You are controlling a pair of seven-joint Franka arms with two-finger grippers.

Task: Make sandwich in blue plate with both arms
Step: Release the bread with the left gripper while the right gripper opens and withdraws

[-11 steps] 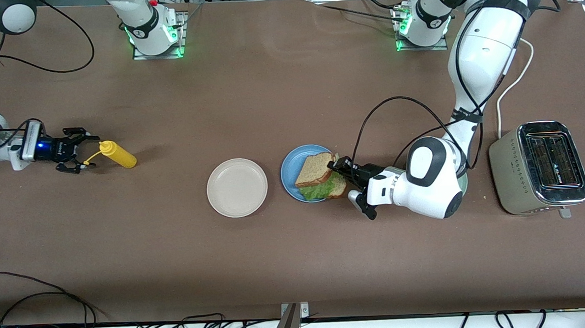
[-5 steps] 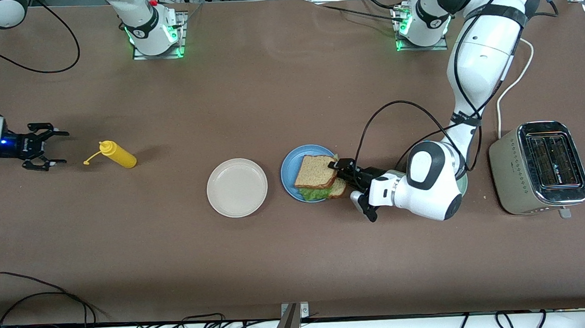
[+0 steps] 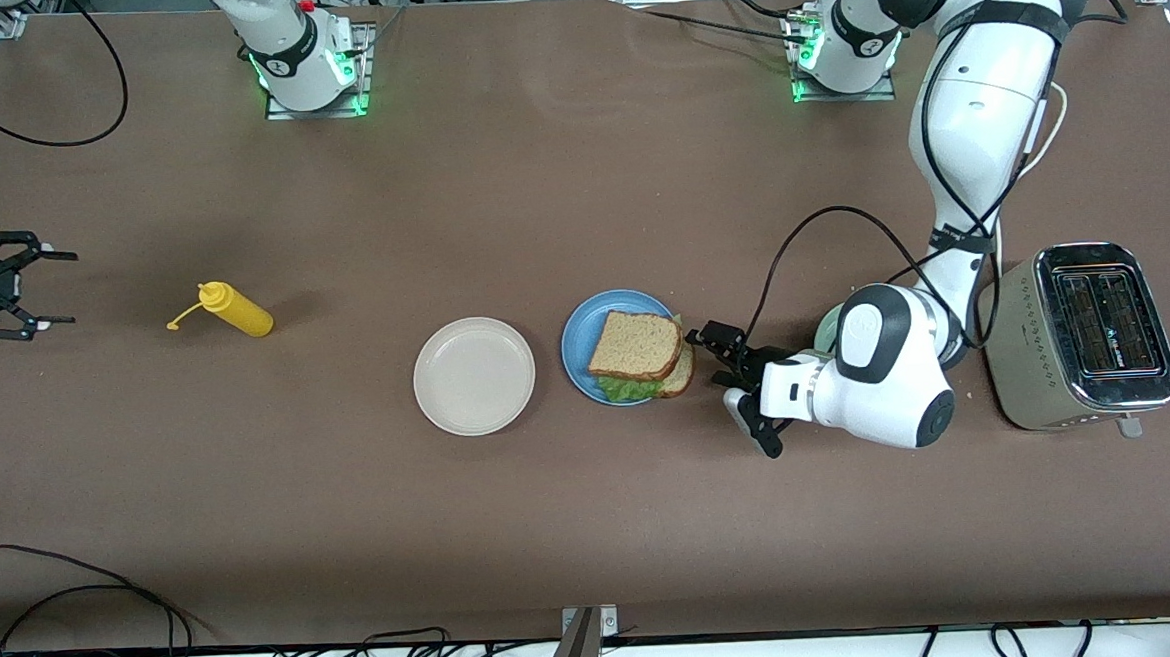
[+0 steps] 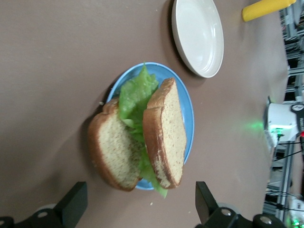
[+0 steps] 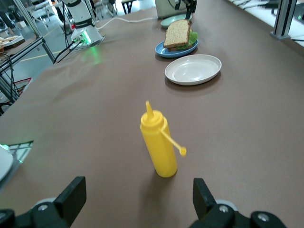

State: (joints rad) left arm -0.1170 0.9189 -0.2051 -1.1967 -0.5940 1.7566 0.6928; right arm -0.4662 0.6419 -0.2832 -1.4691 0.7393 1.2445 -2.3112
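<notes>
**Sandwich sits assembled on the blue plate**

The sandwich (image 3: 641,355) lies on the blue plate (image 3: 581,344), mid-desk. The left pincer (image 3: 730,353), empty with jaws spread, sits just beside it toward the left arm's end. The right pincer (image 3: 4,286), likewise spread and empty, waits well apart near the mustard bottle (image 3: 236,309).

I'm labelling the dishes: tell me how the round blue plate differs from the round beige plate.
The round blue plate carries the bread-and-lettuce sandwich; the round beige plate carries nothing. The blue plate lies toward the left arm's end of the table, the beige one beside it toward the right arm's end. Both are round and shallow.
</notes>
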